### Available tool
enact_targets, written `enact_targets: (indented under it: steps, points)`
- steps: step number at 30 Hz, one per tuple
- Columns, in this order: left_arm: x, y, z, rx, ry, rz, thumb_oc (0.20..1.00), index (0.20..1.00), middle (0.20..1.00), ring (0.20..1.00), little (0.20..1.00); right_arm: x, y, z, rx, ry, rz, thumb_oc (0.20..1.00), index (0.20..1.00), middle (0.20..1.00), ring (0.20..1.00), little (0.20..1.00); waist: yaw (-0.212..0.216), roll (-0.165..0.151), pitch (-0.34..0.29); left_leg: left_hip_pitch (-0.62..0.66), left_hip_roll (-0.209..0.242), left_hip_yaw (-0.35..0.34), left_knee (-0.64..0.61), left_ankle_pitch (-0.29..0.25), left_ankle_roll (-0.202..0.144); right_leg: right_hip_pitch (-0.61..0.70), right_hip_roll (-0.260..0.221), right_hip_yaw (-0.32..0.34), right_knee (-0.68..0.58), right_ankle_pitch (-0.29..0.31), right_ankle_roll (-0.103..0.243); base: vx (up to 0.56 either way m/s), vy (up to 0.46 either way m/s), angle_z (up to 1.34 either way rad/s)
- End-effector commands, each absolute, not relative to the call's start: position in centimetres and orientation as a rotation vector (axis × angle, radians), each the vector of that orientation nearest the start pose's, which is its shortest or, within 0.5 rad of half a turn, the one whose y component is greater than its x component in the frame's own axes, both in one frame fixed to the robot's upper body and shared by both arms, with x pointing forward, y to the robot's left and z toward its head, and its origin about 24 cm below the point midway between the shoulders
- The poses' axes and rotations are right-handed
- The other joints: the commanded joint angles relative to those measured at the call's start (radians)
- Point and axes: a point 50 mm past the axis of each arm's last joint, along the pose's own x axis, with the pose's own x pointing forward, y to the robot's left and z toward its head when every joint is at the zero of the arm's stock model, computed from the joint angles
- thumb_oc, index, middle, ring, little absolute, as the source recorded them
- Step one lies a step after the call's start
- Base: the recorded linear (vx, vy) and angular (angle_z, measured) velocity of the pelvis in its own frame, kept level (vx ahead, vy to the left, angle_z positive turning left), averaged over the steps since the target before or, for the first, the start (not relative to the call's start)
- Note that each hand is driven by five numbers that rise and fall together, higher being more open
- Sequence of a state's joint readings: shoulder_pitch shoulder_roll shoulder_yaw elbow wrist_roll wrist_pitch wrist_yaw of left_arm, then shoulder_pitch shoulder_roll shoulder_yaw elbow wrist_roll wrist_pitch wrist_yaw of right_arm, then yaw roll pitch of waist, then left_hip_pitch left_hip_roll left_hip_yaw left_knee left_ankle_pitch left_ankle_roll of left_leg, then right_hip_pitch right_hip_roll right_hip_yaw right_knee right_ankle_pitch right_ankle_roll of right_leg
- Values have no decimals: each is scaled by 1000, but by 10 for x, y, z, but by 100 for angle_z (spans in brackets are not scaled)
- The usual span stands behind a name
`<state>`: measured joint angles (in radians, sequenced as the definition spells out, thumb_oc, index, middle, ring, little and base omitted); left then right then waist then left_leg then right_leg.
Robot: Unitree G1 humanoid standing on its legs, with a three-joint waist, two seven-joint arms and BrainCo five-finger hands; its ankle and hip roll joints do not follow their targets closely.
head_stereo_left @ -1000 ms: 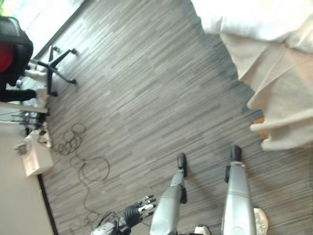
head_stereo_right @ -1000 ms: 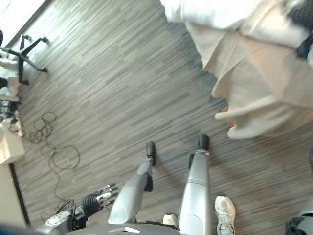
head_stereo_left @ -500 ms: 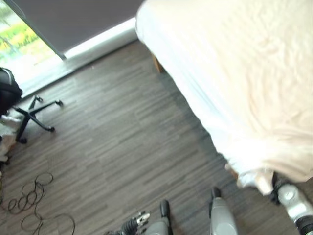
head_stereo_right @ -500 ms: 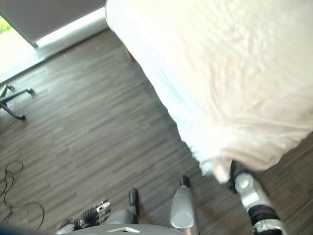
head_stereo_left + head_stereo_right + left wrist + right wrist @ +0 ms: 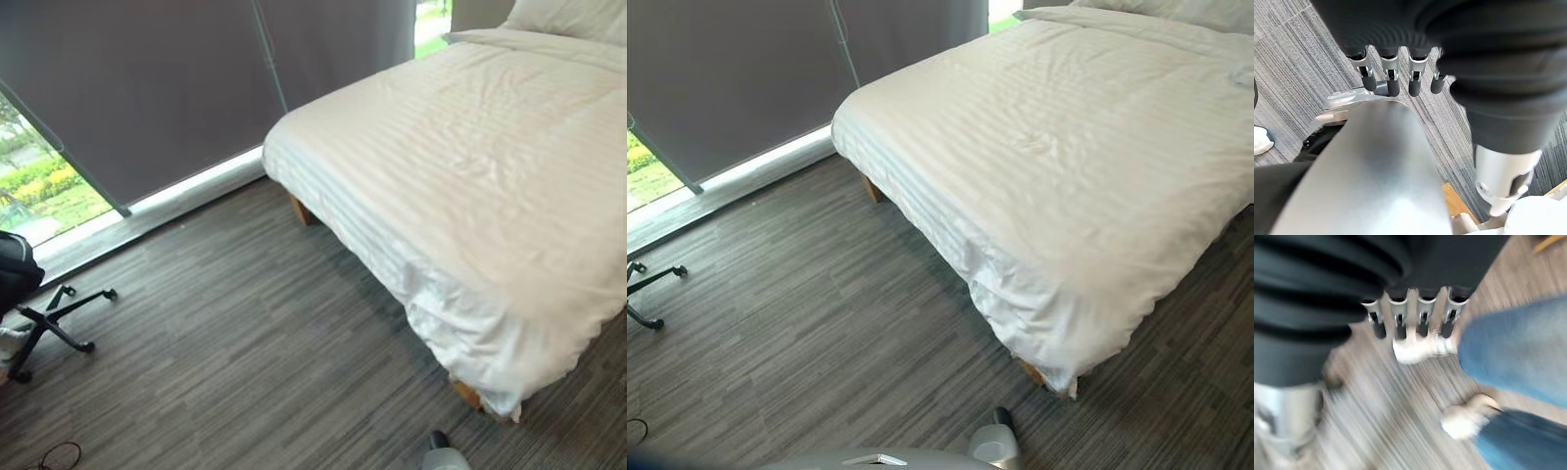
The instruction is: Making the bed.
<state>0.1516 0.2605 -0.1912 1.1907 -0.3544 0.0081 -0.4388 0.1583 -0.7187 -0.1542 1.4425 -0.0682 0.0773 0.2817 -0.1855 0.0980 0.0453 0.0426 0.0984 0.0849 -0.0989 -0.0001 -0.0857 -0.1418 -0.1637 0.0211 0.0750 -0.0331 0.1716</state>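
Across the grey wood-plank floor (image 5: 225, 343) lies the cream-covered bed (image 5: 470, 176), its long axis running toward the pillows at upper right. Both hands, left (image 5: 1396, 73) and right (image 5: 1415, 313), hang loosely straight-fingered (holding nothing) above the floor, well apart from it.

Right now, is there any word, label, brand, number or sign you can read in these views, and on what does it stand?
None: no readable text.
The white striped duvet on the wooden-legged bed is plain.
The grey roller blind carries no print.
The black office chair base shows no label.
The person's blue jeans and white shoes show no legible marks.
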Motion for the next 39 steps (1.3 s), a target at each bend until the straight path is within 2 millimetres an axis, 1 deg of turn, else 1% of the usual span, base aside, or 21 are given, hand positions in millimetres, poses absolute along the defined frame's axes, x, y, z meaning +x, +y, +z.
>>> enact_targets:
  steps: [1,4,5,6,7,8,9,11,14,16,18,23,24,25,27,28,31,32,35,38,39]
  points:
    - [63,235,-156,-286,1158,-74,1000,1000,1000,1000,1000,47,-429,-60,-289,1175,-559,1000,1000,1000,1000,1000,-10,-80,48,92,-58,19,12,-90,38,-5,-58,62,-102,210,46,-16,56,-21]
    - [55,223,-159,-332,1147,-76,1000,1000,1000,1000,1000,112,-428,-15,-223,645,-611,1000,1000,1000,1000,1000,-38,-78,58,98,-63,43,12,-92,40,-20,-54,85,-102,220,50,-11,38,-35]
    - [55,223,-159,-330,1149,-78,1000,1000,1000,1000,1000,110,-427,-16,-222,648,-614,1000,1000,1000,1000,1000,-35,-77,57,99,-63,44,12,-92,40,-19,-53,85,-102,219,50,-9,11,-34]
    - [47,220,-160,-320,1167,-97,1000,1000,1000,1000,1000,136,-417,3,-124,417,-612,1000,1000,1000,1000,1000,-40,-72,61,101,-64,45,12,-92,42,-20,-53,87,-103,218,50,-9,4,-15]
    - [43,221,-160,-313,1180,-106,1000,1000,1000,1000,1000,150,-410,11,-39,312,-589,366,366,366,366,366,-40,-71,62,103,-64,46,12,-92,42,-20,-53,88,-102,219,50,-14,2,-5]
    - [41,221,-161,-301,1185,-108,1000,1000,1000,1000,1000,163,-398,19,23,207,-540,200,200,200,200,200,-40,-71,65,105,-63,47,12,-91,42,-21,-52,90,-98,221,51,0,0,0]
    - [39,221,-161,-287,1190,-123,1000,1000,1000,1000,1000,175,-382,25,87,139,-426,200,200,200,200,200,-38,-71,66,105,-63,49,12,-89,40,-21,-52,92,-99,220,51,-13,-14,5]
    - [33,221,-162,-280,1213,-139,1000,1000,1000,1000,1000,187,-359,30,206,56,-288,200,200,200,200,200,-34,-73,64,106,-63,47,12,-86,38,-17,-53,89,-98,217,47,0,0,0]
    - [28,221,-162,-278,1234,-171,1000,1000,1000,1000,1000,192,-339,16,303,102,-164,200,200,200,200,200,-20,-74,59,103,-61,34,12,-82,35,-6,-61,74,-98,208,42,-3,-20,3]
    - [27,222,-162,-274,1237,-178,1000,1000,1000,1000,1000,194,-333,15,286,127,-110,200,200,200,200,200,-16,-73,59,102,-61,29,12,-81,34,-3,-63,69,-98,207,42,-8,-21,12]
    - [28,224,-161,-273,1237,-192,1000,1000,1000,1000,1000,208,-319,14,270,195,36,200,200,200,200,200,3,-68,65,95,-61,18,12,-75,32,-2,-69,59,-97,205,39,-26,-14,7]
    - [23,225,-161,-244,1256,-219,1000,1000,1000,1000,1000,237,-292,28,263,183,227,200,200,200,200,200,34,-53,77,87,-63,8,12,-70,28,7,-76,47,-112,208,37,-3,-5,3]
    - [23,225,-161,-244,1256,-219,1000,1000,1000,1000,1000,238,-291,28,263,183,227,200,200,200,200,200,34,-53,77,87,-63,8,12,-70,28,8,-76,47,-112,209,37,-29,-14,7]
    - [26,225,-161,-231,1252,-229,1000,1000,1000,1000,1000,248,-289,34,226,183,256,200,200,200,200,200,44,-46,83,78,-63,5,12,-65,27,5,-77,43,-119,211,37,-34,-19,6]
    - [29,225,-161,-226,1245,-234,1000,1000,1000,1000,1000,258,-288,40,204,183,270,200,200,200,200,200,54,-35,89,68,-64,2,12,-60,24,3,-80,38,-126,212,37,-28,-17,8]
    - [30,225,-161,-226,1245,-234,1000,1000,1000,1000,1000,258,-288,40,204,183,270,200,200,200,200,200,54,-35,89,68,-64,2,12,-60,24,3,-80,38,-126,212,37,-30,-11,18]
    - [42,223,-159,-220,1209,-232,1000,1000,1000,1000,1000,285,-296,59,192,128,218,200,200,200,200,200,77,8,113,30,-73,-5,12,-45,20,-16,-90,29,-141,223,37,-61,-8,8]
    - [42,223,-159,-220,1208,-232,1000,1000,1000,1000,1000,285,-296,60,192,128,218,200,200,200,200,200,76,8,113,29,-73,-5,12,-45,20,-17,-90,29,-141,223,37,-49,-13,-2]
    - [53,218,-159,-218,1189,-247,1000,1000,1000,1000,1000,293,-318,56,171,174,65,200,200,200,200,200,88,37,131,-3,-74,-9,12,-33,14,-36,-91,26,-144,224,33,-49,-24,10]
    - [66,212,-158,-237,1157,-254,1000,1000,1000,1000,1000,293,-342,50,160,237,-80,200,200,200,200,200,99,67,146,-37,-74,-10,12,-21,10,-64,-92,26,-145,224,32,-62,-43,6]
    - [79,210,-156,-237,1131,-263,1000,1000,1000,1000,1000,288,-363,46,103,316,-186,200,200,200,200,200,105,91,163,-60,-75,-8,12,-12,6,-87,-95,28,-145,225,32,-60,-41,-1]
